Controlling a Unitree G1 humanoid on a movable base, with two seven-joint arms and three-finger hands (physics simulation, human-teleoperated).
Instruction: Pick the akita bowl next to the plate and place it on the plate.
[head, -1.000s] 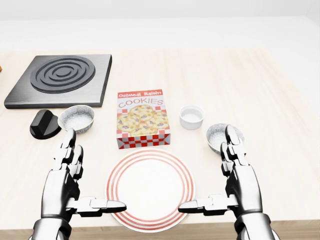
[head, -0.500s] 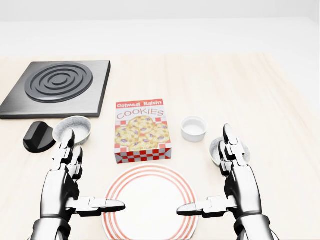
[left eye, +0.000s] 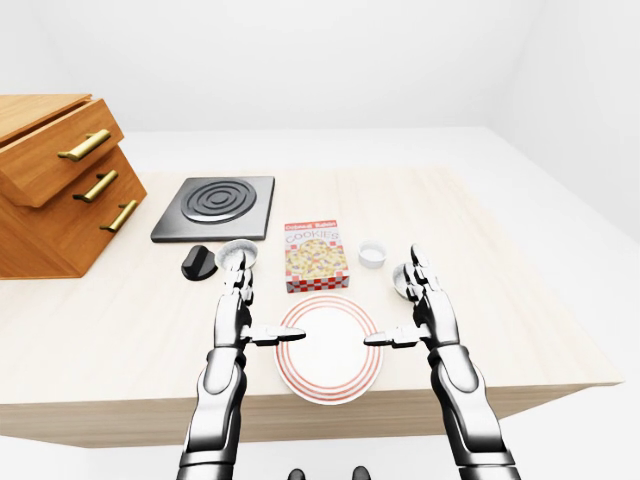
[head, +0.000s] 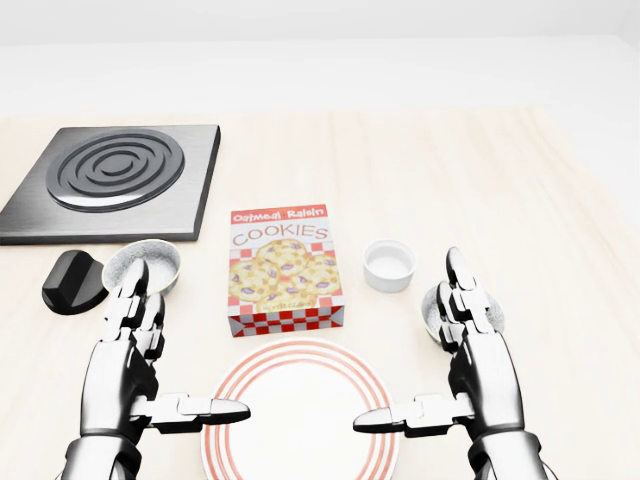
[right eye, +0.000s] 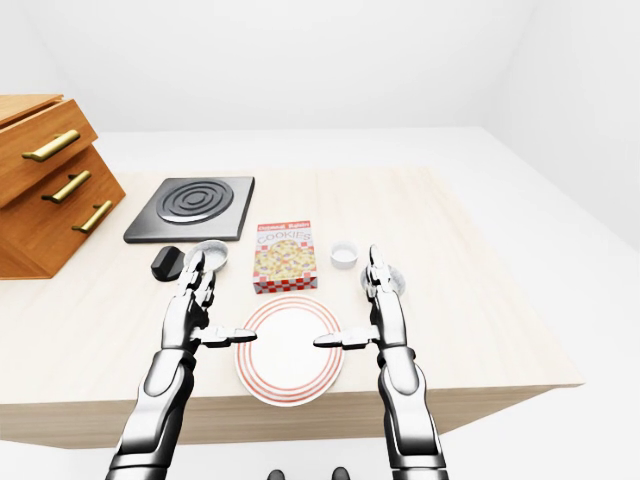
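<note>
A white plate (head: 300, 405) with red rings lies at the bottom middle of the head view, cut by the bottom edge. One speckled grey akita bowl (head: 428, 303) stands to its upper right, mostly hidden behind my right hand's fingers (head: 462, 300). A second speckled bowl (head: 150, 260) sits to the upper left, just past my left fingertips (head: 135, 285). My left hand (head: 185, 345) and right hand (head: 405, 340) hover open on either side of the plate, thumbs pointing inward, holding nothing.
A cookie box (head: 285, 270) lies flat above the plate, with a small white ramekin (head: 388, 264) to its right. A black burner plate (head: 110, 180) and a black knob-like piece (head: 72, 280) are at the left. Wooden drawers (left eye: 60, 180) stand at the table's far left.
The camera has moved: the whole table scene slid down the head view, so the plate is now cut by the bottom edge. Both hands keep the same open pose.
</note>
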